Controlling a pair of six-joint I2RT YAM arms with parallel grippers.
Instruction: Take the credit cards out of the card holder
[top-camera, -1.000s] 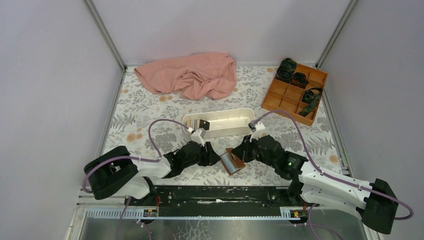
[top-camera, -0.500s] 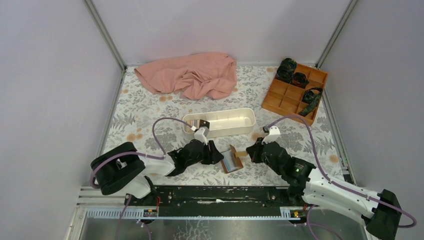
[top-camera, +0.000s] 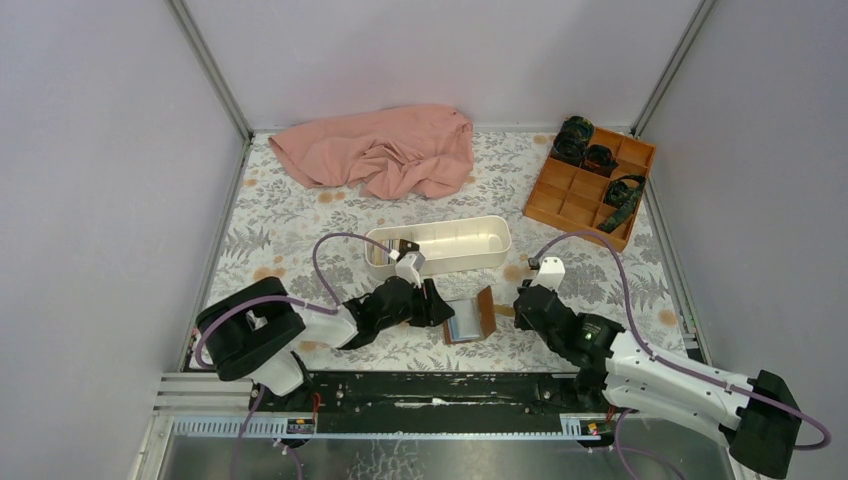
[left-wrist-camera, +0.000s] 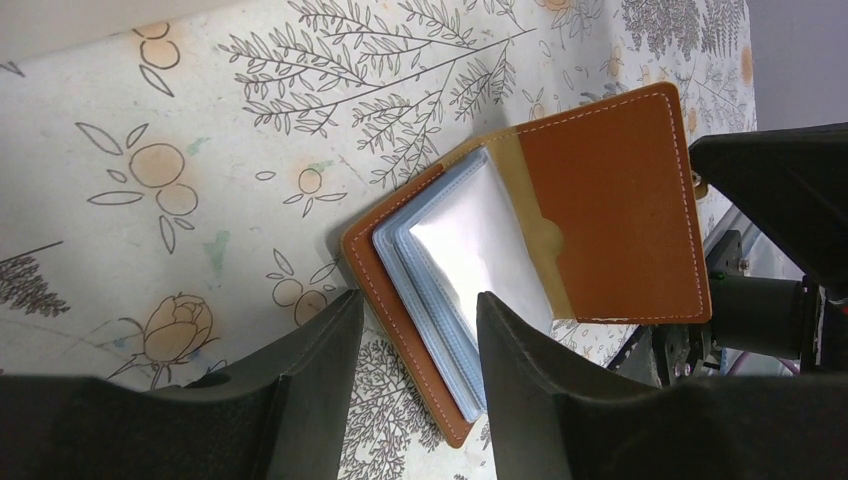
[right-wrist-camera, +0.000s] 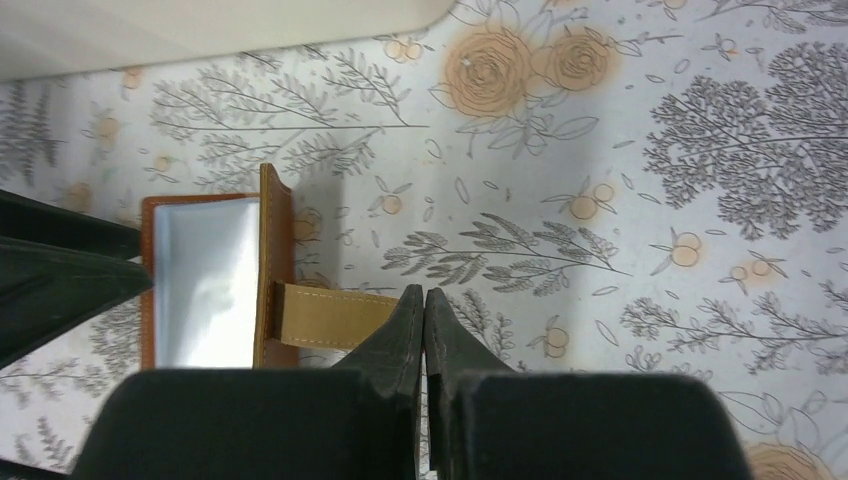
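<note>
Pinching the tan strap tab (right-wrist-camera: 325, 317) between fingers pressed tight together, the right gripper (right-wrist-camera: 424, 298) holds the brown leather bifold card holder (left-wrist-camera: 610, 210) open, its cover standing up nearly on edge. That looks like the whole point of the hold: flap pulled out of the way, pockets exposed. Across from it, the left gripper (left-wrist-camera: 418, 300) sits low with its fingers spread about halfway, straddling the near edge of the holder, and I'd judge it lined up to go in for a card; nothing is between its fingers yet. The pale blue and whitish layers inside are plastic sleeves, and cards already lie in the left end of the white tray, so the task is well along. The holder lies on the floral-print table (top-camera: 290, 230), just in front of the long white oval tray (top-camera: 470, 262). Only the left wrist view shows the layered sleeve edges; the right wrist view gives one glossy face but makes the grip on the tab plain. The overhead view alone shows both arms converging from either side.
</note>
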